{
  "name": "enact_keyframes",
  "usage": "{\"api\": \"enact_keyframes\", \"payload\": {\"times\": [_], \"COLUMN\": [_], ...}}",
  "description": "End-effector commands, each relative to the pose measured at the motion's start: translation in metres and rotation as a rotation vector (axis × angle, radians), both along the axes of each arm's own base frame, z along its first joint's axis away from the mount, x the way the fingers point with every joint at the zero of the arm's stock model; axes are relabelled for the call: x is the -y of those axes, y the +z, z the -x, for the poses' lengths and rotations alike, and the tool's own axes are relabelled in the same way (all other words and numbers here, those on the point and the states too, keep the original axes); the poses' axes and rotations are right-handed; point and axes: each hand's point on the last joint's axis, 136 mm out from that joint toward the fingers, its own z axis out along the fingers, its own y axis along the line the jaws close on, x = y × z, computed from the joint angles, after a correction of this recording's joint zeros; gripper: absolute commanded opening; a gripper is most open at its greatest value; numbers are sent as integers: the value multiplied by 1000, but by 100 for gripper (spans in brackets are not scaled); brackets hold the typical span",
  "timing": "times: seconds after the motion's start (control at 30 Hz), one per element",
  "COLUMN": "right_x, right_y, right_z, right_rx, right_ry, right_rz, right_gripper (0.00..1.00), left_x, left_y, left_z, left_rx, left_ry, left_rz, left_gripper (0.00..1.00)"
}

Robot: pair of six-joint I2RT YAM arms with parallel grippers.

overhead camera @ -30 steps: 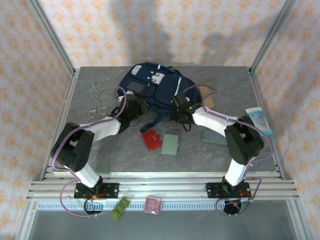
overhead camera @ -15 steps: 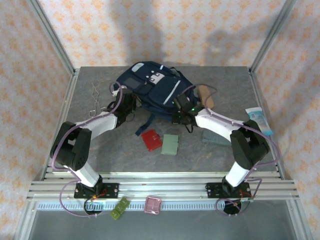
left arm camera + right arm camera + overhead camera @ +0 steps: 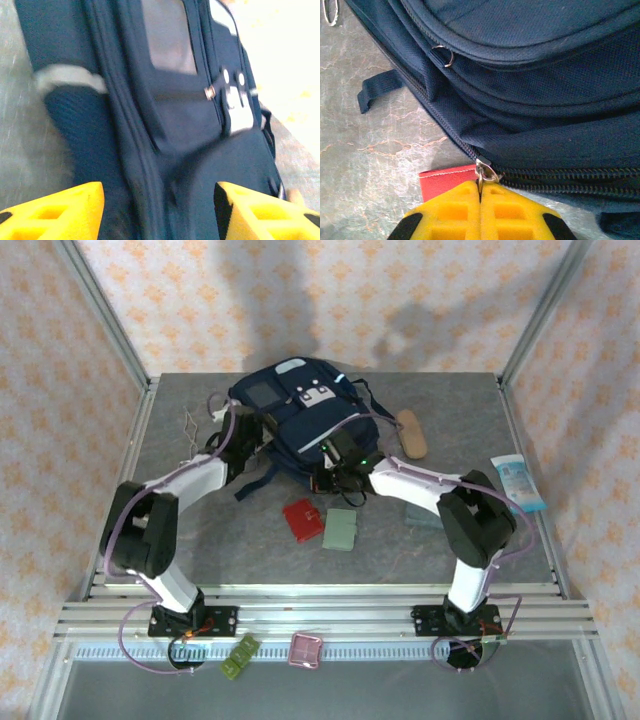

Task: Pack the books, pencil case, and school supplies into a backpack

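Observation:
The navy backpack [image 3: 300,412] lies at the back middle of the table. My right gripper [image 3: 337,476] is at its near edge, shut on the metal zipper pull [image 3: 485,172] of the backpack [image 3: 530,75], just above the red case [image 3: 445,180]. My left gripper [image 3: 250,447] stands open at the backpack's left side, its yellow fingers [image 3: 55,210] on either side of the navy fabric [image 3: 165,150]. The red square case [image 3: 302,520] and pale green case [image 3: 340,530] lie in front. The slate-grey slab [image 3: 424,516] is half hidden by my right arm. The tan pencil case [image 3: 410,433] lies to the right. The books are hidden.
A thin metal scissor-like tool [image 3: 194,427] lies at the back left next to my left arm. A light-blue plastic packet [image 3: 518,483] sits near the right edge. A loose dark strap [image 3: 258,483] trails from the backpack toward the front.
The backpack has slid and turned toward the back left. Both grippers moved with it; the right gripper went left along the near edge holding the zipper pull. The pencil case now lies free.

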Motion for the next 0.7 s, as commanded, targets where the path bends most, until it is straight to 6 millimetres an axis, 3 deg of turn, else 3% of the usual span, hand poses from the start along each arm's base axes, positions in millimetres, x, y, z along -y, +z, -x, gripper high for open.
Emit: {"api": "enact_keyframes", "payload": {"times": [0.0, 0.17, 0.27, 0.37, 0.67], "right_x": [-20, -22, -23, -22, -21], "right_y": [15, 12, 10, 8, 7], "right_z": [-3, -4, -3, -3, 1], "right_rx": [-1, -7, -17, -17, -25], "right_ry": [34, 41, 42, 43, 38], "right_rz": [-83, -81, -83, -76, -76], "right_gripper": [0, 0, 0, 0, 0], "left_x": [33, 45, 54, 65, 88], "left_y": [13, -12, -27, -41, -51], "left_z": [31, 77, 88, 87, 62], "left_rx": [41, 21, 26, 6, 73], "left_ry": [-87, -88, -101, -125, -133], "left_rz": [65, 99, 184, 203, 272], "left_gripper": [60, 68, 71, 71, 73]}}
